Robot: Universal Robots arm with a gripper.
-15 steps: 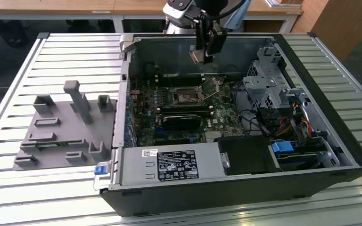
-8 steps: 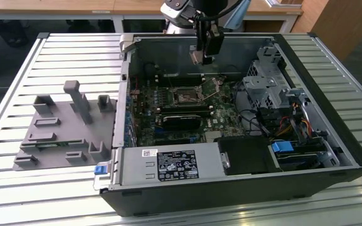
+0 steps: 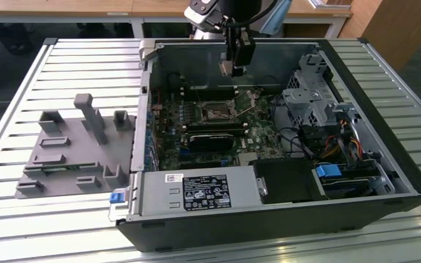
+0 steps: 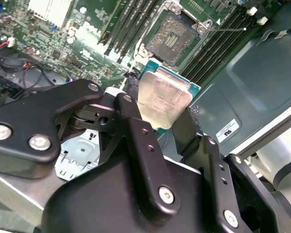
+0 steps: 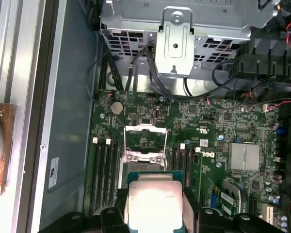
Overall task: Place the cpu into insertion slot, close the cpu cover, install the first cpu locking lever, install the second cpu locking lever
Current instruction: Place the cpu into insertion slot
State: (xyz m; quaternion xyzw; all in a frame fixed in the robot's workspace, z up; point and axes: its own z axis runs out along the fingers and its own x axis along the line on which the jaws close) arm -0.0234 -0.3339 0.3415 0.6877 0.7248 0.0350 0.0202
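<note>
Above open case (image 3: 269, 222), end effector (image 4: 161, 110) grips cpu (image 4: 165, 94).

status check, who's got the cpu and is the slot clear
Gripper shut on the cpu, held in the air. Insertion slot open, cpu not yet in. Nothing lying in the slot.

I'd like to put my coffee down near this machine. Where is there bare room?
Bare slats of the table lie at the exterior view's left of the grey fixture and at the computer case's right. Inside the case it is crowded with cables, and the gripper holds the cpu there.
</note>
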